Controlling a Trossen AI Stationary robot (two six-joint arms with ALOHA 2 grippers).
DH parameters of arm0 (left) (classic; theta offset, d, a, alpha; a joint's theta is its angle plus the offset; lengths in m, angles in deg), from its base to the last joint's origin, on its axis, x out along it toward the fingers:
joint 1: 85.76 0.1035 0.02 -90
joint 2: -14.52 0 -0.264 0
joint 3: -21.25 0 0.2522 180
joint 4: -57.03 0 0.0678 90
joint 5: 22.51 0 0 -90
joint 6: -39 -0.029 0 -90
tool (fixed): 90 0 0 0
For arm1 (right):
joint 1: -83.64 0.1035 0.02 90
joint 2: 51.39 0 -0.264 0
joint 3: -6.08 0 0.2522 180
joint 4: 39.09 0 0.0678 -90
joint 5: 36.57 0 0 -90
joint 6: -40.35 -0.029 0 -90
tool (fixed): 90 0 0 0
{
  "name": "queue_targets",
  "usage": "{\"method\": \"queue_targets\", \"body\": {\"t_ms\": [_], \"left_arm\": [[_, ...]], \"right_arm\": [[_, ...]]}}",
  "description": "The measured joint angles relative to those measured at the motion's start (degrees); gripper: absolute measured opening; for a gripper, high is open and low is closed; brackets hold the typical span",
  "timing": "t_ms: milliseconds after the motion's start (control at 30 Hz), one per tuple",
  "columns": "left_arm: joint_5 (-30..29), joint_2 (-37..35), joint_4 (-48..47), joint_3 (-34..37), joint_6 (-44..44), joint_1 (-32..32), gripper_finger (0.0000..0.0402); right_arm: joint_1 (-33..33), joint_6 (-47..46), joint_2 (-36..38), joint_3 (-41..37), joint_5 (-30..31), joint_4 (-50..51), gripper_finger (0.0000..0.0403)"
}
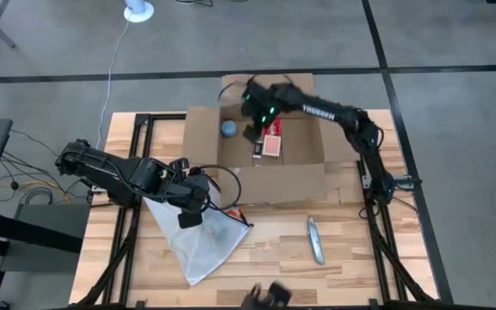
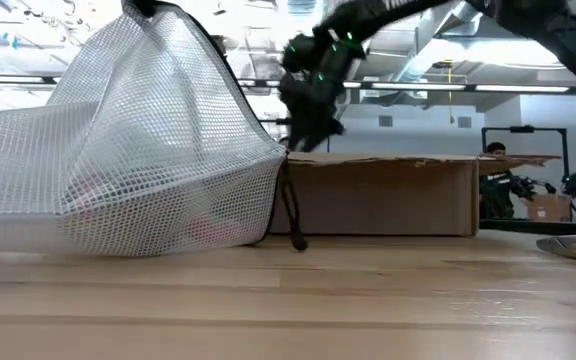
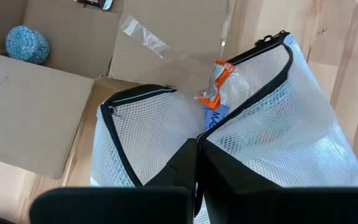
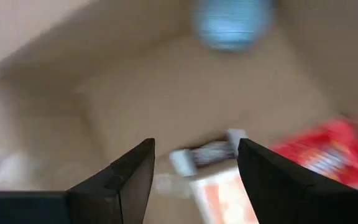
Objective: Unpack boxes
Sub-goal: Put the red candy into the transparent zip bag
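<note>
Mesh bag [image 1: 198, 234] beside box [image 1: 269, 155]

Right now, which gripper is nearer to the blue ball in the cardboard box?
The right gripper: it hovers open above the cardboard box. The left gripper is outside the box, shut on the mesh bag.

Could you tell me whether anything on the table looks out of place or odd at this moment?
Nothing looks spilled or damaged. The box sits open with flaps splayed, a blue ball and red packets inside. The right gripper hovers open over it. The left gripper pinches the mesh bag. A utility knife lies loose nearby.
</note>
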Motion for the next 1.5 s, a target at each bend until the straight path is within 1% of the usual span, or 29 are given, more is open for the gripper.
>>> {"method": "queue_targets", "body": {"t_ms": [100,233,333,533,700,767,833,900,1000,1167,1267,1367,1500], "left_arm": [[0.0,0.0,0.0,0.0,-0.2,0.0,0.0000],[-0.3,0.0,0.0,0.0,0.0,0.2,0.0000],[-0.4,0.0,0.2,0.0,0.6,0.8,0.0000],[-0.5,0.0,0.1,0.0,1.6,1.5,0.0000],[-0.5,0.0,0.1,0.0,2.4,1.5,0.0000],[-0.6,0.0,0.1,0.0,2.4,1.5,0.0000],[-0.6,0.0,0.2,0.0,2.2,1.5,0.0000],[-0.6,0.0,0.3,0.0,2.1,1.5,0.0000],[-0.7,0.0,0.2,0.0,1.8,1.5,0.0000],[-0.7,0.0,0.0,0.0,1.0,1.5,0.0000],[-0.7,0.0,0.0,0.0,1.0,1.4,0.0000],[-0.7,0.0,0.0,0.0,1.0,1.0,0.0000],[-0.7,0.0,0.0,0.0,1.0,0.4,0.0000]], "right_arm": [[-4.6,-4.6,0.0,-2.6,0.4,-2.0,0.0204],[-8.0,-9.0,0.0,-7.1,0.2,-3.0,0.0201],[-9.4,-12.5,0.0,-11.5,0.0,-7.0,0.0200],[-9.9,-15.4,0.2,-18.3,1.0,-17.1,0.0200],[-9.9,-16.6,0.4,-20.3,1.1,-20.9,0.0200],[-9.7,-17.2,0.4,-20.8,1.1,-20.9,0.0200],[-9.1,-17.9,0.0,-21.4,-1.0,-19.4,0.0200],[-7.8,-17.9,-0.7,-21.6,-0.8,-17.6,0.0200],[-5.9,-17.9,-0.1,-21.4,-0.8,-18.0,0.0200],[-5.3,-17.7,-0.2,-21.5,5.2,-20.2,0.0200],[-6.2,-17.7,-0.1,-21.3,6.3,-22.0,0.0200],[-7.3,-17.7,-0.1,-21.5,6.6,-20.4,0.0200],[-7.5,-17.9,-0.1,-24.3,6.8,-20.9,0.0200]]}}
